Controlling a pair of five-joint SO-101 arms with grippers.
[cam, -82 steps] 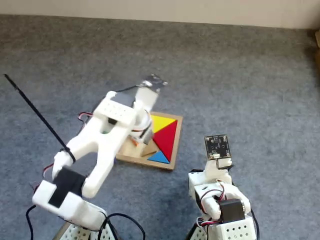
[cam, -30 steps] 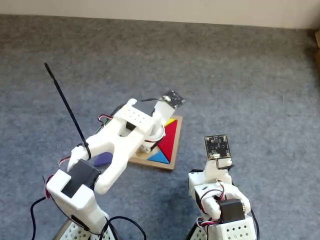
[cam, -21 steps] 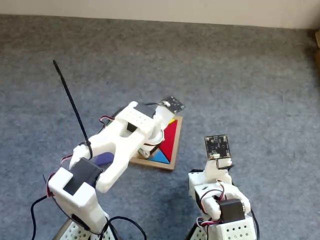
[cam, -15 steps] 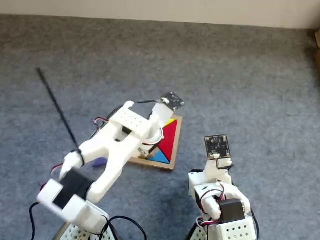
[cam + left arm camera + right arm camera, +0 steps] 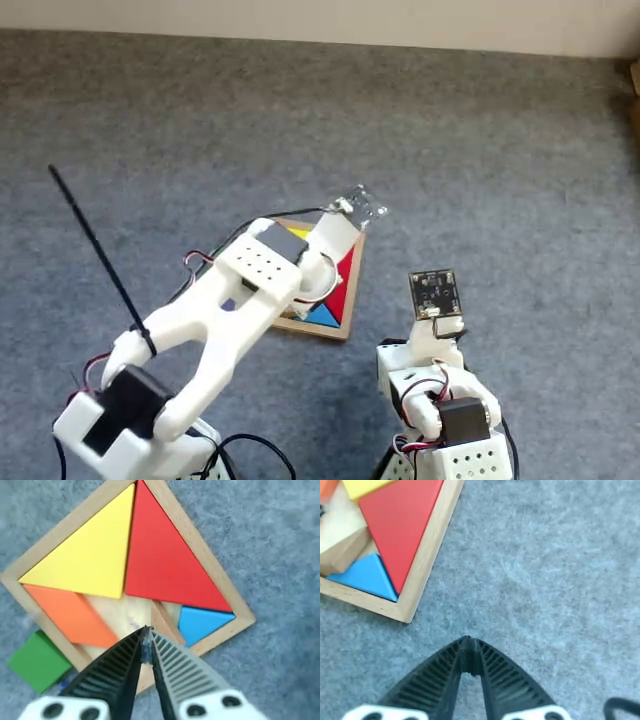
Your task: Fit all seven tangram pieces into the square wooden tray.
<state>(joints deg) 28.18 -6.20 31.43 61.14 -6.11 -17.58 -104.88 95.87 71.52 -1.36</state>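
The square wooden tray (image 5: 202,555) holds a big yellow triangle (image 5: 90,555), a big red triangle (image 5: 165,555), an orange parallelogram (image 5: 70,612), a small blue triangle (image 5: 202,622) and a wood-coloured piece (image 5: 167,625). A green square (image 5: 37,660) lies on the carpet just outside the tray's edge. My left gripper (image 5: 145,644) hovers shut above the bare middle of the tray, holding nothing. My right gripper (image 5: 469,657) is shut over the carpet, a short way off the tray corner (image 5: 427,565) nearest it. In the high view the left arm (image 5: 240,310) covers much of the tray (image 5: 320,330).
Grey carpet surrounds the tray on all sides. The right arm (image 5: 435,395) sits folded near the front edge, to the right of the tray. A thin black rod (image 5: 95,245) sticks up from the left arm.
The left arm has swung over the tray, its wrist now farther right above the tray's middle, and it hides the purple piece seen earlier. The right arm has kept still.
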